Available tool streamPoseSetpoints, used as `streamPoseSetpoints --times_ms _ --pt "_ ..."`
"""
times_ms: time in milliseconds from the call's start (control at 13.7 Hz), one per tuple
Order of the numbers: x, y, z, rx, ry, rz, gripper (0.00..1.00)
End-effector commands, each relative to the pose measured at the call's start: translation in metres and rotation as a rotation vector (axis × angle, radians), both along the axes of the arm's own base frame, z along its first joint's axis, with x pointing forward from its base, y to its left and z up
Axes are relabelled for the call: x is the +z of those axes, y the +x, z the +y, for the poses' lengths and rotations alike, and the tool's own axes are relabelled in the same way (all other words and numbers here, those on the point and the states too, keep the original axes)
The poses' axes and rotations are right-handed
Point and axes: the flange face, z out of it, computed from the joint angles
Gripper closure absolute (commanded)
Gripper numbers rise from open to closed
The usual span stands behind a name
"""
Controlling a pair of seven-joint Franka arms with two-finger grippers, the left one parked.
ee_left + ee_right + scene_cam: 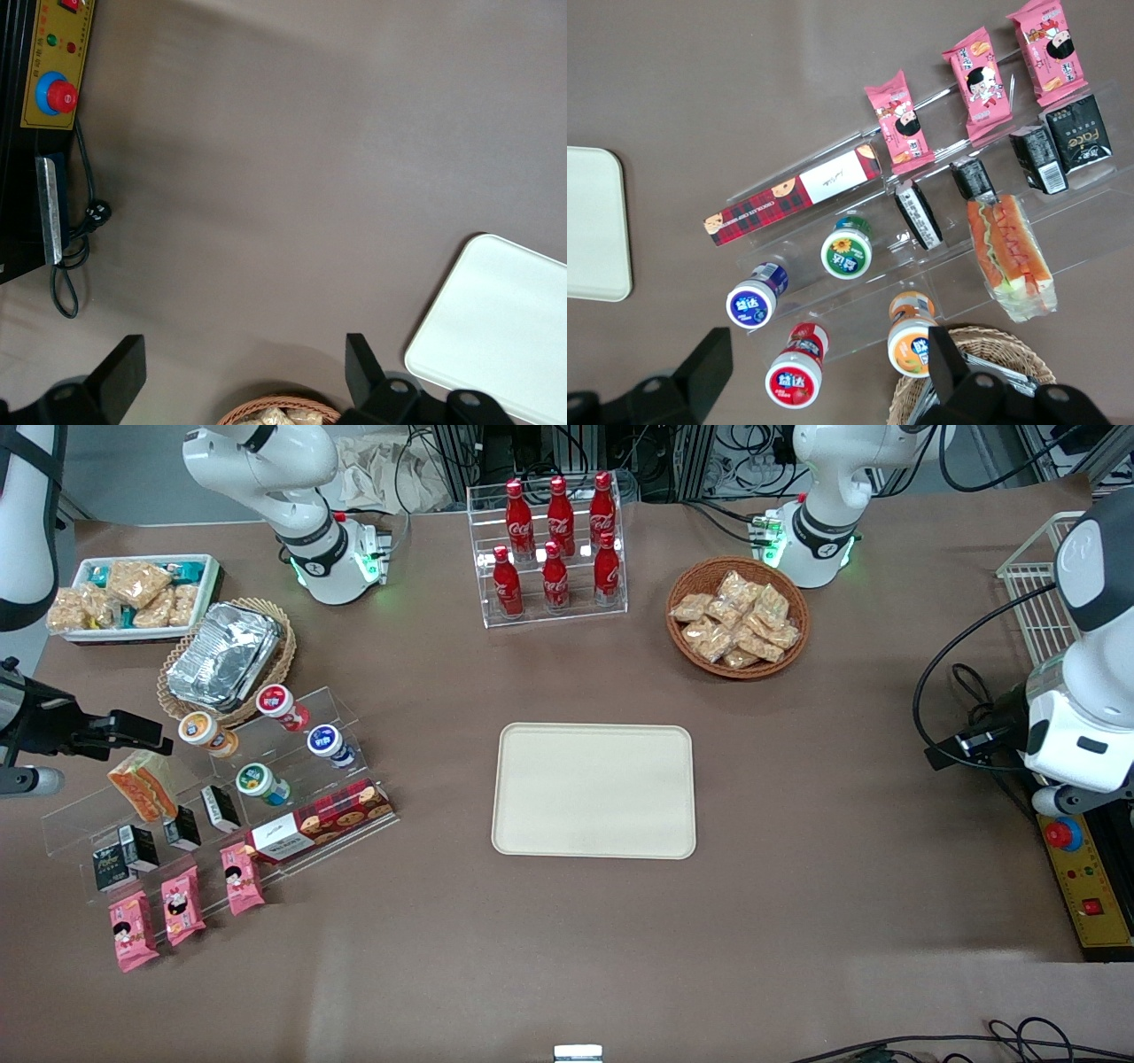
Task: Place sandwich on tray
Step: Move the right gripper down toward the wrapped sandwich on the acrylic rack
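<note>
judging by how things lie, the task has barely begun: the triangular wedge sandwich in clear plastic wrap, pale bread with orange-red and green filling (142, 784), leans on the clear acrylic stepped display stand (350, 713) toward the working arm's end of the bench, and the large flat cream-beige rectangular tray with rounded corners (594, 790) sits bare at the middle of the brown bench (797, 886). reaching, grasping, carrying across and setting down are all left to do.

the right arm's black two-finger end effector (133, 731) hovers above the stand with its fingers spread wide and nothing between them; the wrist view shows both dark fingertips (709, 363) well apart over the small round-lidded cups (848, 251). the sandwich (1007, 255) lies just beside and below the end effector, slightly nearer the front camera, not touching it. small black cartons (182, 828) stand just beside the sandwich on the same step, and the tray lies well apart from both.
</note>
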Motion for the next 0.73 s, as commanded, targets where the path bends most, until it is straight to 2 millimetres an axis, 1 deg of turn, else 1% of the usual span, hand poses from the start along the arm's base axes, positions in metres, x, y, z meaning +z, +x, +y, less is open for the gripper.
streamPoseSetpoints --times_ms 0,146,291,364,437,510,656 --pt "0.01 -0.005 -0.003 -0.008 -0.009 0.017 0.02" --pt "0.009 -0.008 -0.004 0.001 -0.004 0.038 0.02" --pt "0.016 -0.012 -0.017 0.003 -0.031 0.025 0.02" --pt "0.02 -0.015 -0.022 0.047 -0.044 0.016 0.02" --pt "0.023 -0.017 -0.029 0.087 -0.048 0.009 0.02" --pt "0.022 -0.02 -0.043 0.112 -0.043 0.009 0.02" --pt "0.014 -0.023 -0.058 0.192 -0.036 0.008 0.02"
